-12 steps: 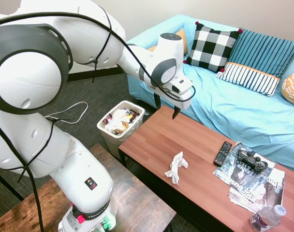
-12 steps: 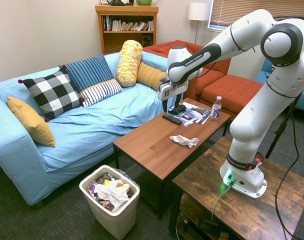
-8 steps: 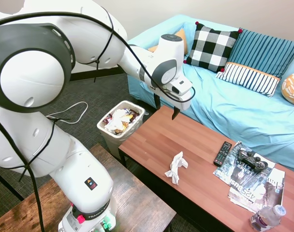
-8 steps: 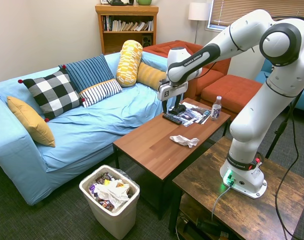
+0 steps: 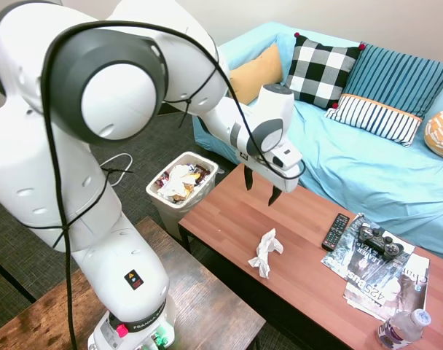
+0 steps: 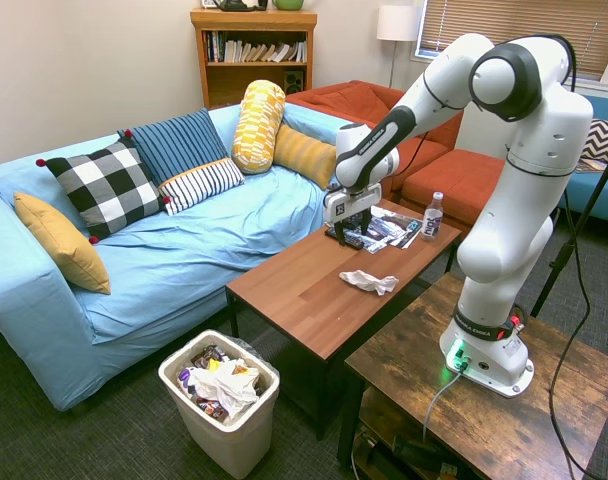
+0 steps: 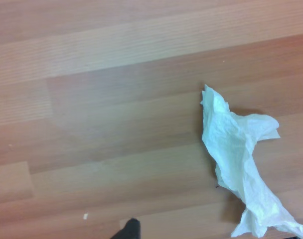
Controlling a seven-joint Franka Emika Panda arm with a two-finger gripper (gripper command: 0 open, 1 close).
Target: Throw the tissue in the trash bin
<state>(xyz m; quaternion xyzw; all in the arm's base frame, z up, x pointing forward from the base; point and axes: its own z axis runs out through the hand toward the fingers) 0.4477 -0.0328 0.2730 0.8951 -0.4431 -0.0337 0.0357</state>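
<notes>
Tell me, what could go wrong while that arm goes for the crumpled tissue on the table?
The tissue is light and lies flat on the coffee table; the open gripper, hovering off to one side, might pinch only a corner and drop it. The trash bin looks heaped with wrappers, so a dropped tissue could slide off. The TV remote sits nearby but probably out of the path.

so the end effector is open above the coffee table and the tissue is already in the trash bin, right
Not quite. The end effector is open above the coffee table, but the tissue lies on that table, not in the trash bin. The first exterior view shows this.
</notes>
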